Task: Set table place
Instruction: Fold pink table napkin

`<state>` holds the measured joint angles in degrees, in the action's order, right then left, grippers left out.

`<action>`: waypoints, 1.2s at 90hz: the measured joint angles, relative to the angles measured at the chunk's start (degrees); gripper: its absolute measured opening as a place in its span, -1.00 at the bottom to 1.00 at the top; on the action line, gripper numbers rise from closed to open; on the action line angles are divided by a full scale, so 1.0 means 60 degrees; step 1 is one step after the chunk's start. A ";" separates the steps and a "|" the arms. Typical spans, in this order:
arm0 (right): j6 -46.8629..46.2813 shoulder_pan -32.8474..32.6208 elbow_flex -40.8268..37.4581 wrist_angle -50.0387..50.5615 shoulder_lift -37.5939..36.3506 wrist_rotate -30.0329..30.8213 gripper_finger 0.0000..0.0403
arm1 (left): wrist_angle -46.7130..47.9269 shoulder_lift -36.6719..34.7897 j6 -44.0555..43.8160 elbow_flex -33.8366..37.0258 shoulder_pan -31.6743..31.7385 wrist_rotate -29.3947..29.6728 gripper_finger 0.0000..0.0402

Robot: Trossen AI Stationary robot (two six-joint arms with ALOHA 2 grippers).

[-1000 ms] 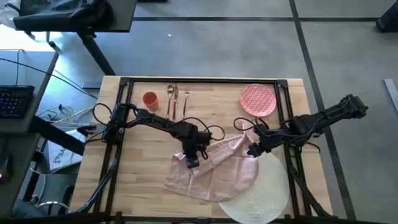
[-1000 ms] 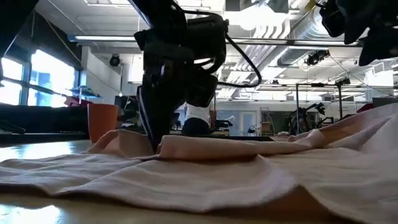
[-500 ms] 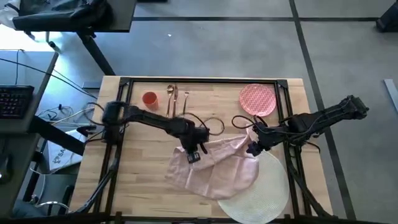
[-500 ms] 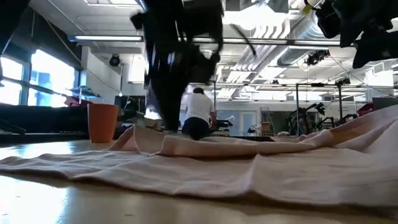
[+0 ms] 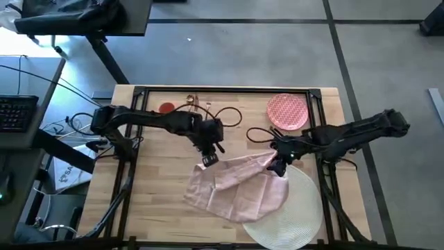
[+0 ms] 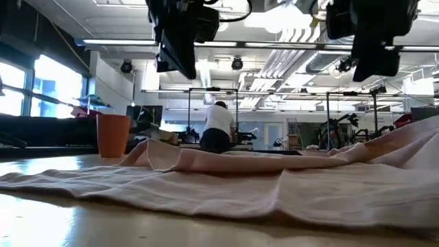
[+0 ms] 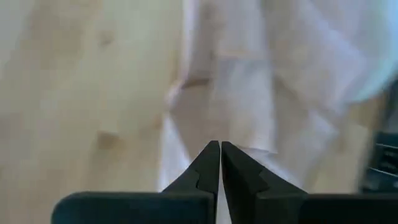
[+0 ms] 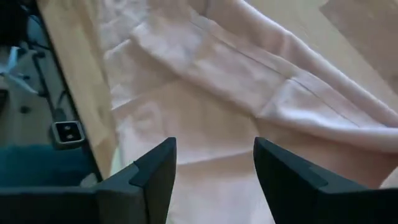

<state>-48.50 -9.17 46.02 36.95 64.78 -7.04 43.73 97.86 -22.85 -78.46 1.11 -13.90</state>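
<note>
The napkin [image 5: 238, 191] lies rumpled on the desk [image 5: 159, 187] near its front edge, one side draped over the placemat [image 5: 295, 212] at the front right corner. The left end effector [image 5: 208, 159] hovers above it, fingers pressed together; the right end effector [image 5: 276, 169] is spread wide, empty

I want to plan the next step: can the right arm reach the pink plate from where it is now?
Probably yes. The right gripper hangs open above the napkin, holding nothing, and the plate lies uncovered near it on the table, with nothing between them.
</note>
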 joint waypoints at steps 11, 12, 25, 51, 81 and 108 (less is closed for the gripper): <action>0.0166 0.0279 0.0000 0.0001 0.0172 -0.0406 -0.04 | -0.1818 0.0265 -0.0315 0.0984 -0.0159 -0.0462 -0.99; 0.0166 0.0294 0.0000 0.0004 0.0173 -0.0435 -0.04 | -0.1993 0.0291 -0.0353 0.1070 -0.0168 -0.0491 -0.99; 0.0169 0.0362 0.0000 0.0015 0.0170 -0.0529 -0.04 | -0.4367 0.0724 -0.0411 0.1849 -0.0355 -0.0678 -0.87; 0.1076 0.0358 0.0000 -0.0467 0.0210 -0.0693 -0.05 | -0.5013 0.1899 -0.0665 0.2044 -0.0862 -0.0346 -0.47; 0.1012 0.0358 0.0000 -0.0487 0.0210 -0.0556 -0.05 | -0.3381 0.2001 -0.1763 0.1818 -0.1474 0.1184 -0.36; 0.1018 0.0358 0.0000 -0.0484 0.0210 -0.0103 -0.05 | -0.3024 0.2001 -0.1912 0.1836 -0.1835 0.2192 -0.43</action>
<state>-42.39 -7.03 46.02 34.04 66.04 -7.66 25.59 109.86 -34.33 -67.44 -9.90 -0.75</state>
